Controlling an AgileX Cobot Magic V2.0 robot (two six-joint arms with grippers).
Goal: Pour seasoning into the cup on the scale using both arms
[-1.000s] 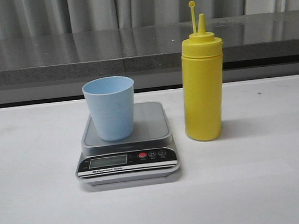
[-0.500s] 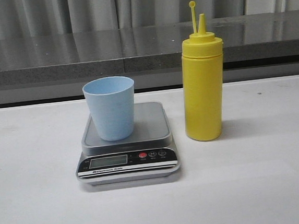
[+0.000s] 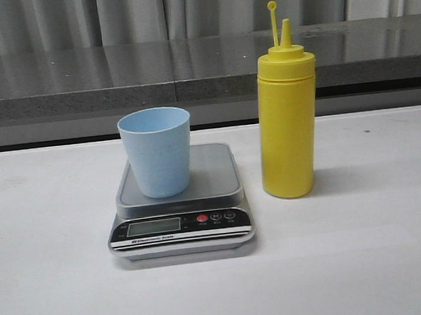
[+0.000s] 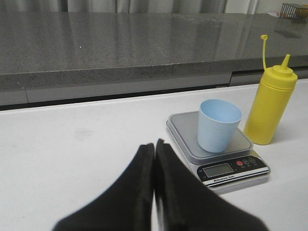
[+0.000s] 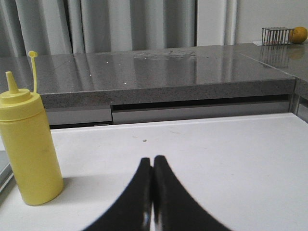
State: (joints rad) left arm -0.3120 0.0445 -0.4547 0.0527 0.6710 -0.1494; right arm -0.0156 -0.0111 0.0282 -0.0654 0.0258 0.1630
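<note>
The light blue cup [image 3: 156, 152] stands upright on the silver platform of the scale [image 3: 212, 176], toward its left side. The yellow seasoning bottle [image 3: 287, 121] stands upright on the table just right of the scale, its cap strap sticking up. Neither arm shows in the front view. In the left wrist view my left gripper [image 4: 154, 143] is shut and empty, well short of the scale [image 4: 182, 126], the cup [image 4: 218, 125] and the bottle [image 4: 269, 106]. In the right wrist view my right gripper [image 5: 152, 159] is shut and empty, apart from the bottle [image 5: 29, 144].
A grey stone ledge [image 3: 115, 77] with curtains behind runs along the back of the white table [image 3: 367, 262]. A wire rack [image 5: 276, 35] and a yellow fruit [image 5: 299, 34] sit far off on the ledge.
The whole front view shifts very slightly to the right. The cup, scale and bottle keep their places relative to each other.
</note>
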